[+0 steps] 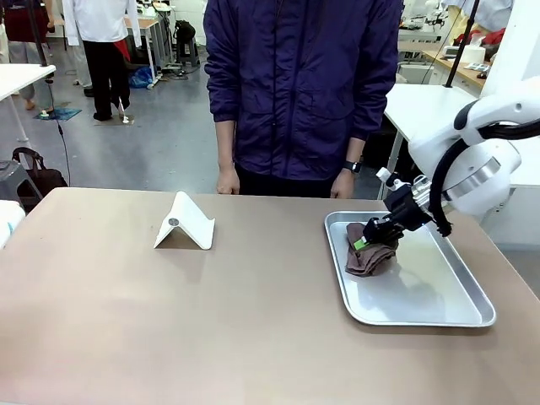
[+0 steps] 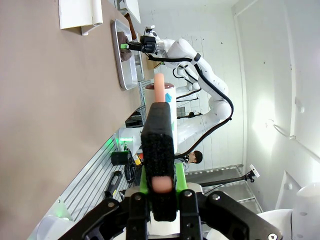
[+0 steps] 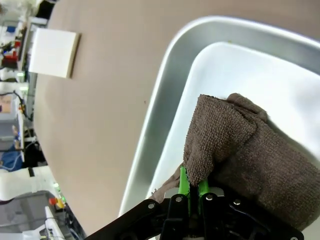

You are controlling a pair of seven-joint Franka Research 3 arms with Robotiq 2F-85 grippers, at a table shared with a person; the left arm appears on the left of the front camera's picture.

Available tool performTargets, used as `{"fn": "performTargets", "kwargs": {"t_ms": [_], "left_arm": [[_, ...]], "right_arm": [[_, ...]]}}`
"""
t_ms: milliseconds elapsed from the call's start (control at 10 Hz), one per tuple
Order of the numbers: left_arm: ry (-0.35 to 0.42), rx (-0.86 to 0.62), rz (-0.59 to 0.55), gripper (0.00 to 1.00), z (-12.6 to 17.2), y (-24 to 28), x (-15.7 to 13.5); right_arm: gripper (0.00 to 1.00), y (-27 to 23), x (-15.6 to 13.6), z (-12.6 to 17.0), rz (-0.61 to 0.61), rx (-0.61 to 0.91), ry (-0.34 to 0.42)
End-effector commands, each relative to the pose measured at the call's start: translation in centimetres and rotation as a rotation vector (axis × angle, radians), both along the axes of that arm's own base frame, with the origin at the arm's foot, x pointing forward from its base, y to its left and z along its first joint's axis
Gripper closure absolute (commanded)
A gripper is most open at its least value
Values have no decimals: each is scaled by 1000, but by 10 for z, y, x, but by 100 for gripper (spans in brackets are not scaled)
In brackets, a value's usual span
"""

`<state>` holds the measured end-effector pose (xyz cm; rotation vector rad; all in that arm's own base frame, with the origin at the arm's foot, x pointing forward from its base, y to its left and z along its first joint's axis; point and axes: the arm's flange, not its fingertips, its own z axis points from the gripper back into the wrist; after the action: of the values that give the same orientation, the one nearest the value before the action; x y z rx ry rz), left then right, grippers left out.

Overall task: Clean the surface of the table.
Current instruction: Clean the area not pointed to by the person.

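Two green-padded fingers of the right gripper [image 1: 369,239] pinch a brown cloth [image 1: 371,258] in the front view. The cloth lies bunched just below the fingertips, in a silver tray [image 1: 422,319] directly under the gripper. The tray sits on the table [image 1: 169,321], whose tan top spreads wide away from the gripper toward the picture's left. Well apart from the gripper on that side stands a white folded stand [image 1: 186,224]. Beyond the gripper, a person [image 1: 299,84] stands at the table's far edge with hands lowered.

From the left wrist, the left gripper [image 2: 159,112] has its black fingers closed on something. A pale pink strip shows along them, the thing they hold, though it is hard to tell what it is. The table runs along one side of these fingers, with the tray far ahead.

From the right wrist, the green pads clamp a fold of the cloth just above them. The tray's rim curves beside them, and the table lies beyond it.
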<state>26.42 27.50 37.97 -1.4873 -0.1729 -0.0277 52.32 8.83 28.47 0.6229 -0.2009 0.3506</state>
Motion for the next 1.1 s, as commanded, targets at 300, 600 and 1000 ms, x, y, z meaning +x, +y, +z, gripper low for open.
{"fn": "performTargets", "kwargs": {"t_ms": [300, 600, 1000], "left_arm": [[7, -8, 19, 78, 5, -3, 0], [7, -8, 19, 78, 5, -3, 0], [7, -8, 19, 78, 5, -3, 0]], "right_arm": [[93, 29, -1, -10, 115, 16, 78], [93, 20, -14, -6, 226, 15, 177], [93, -30, -41, 35, 181, 40, 195]]}}
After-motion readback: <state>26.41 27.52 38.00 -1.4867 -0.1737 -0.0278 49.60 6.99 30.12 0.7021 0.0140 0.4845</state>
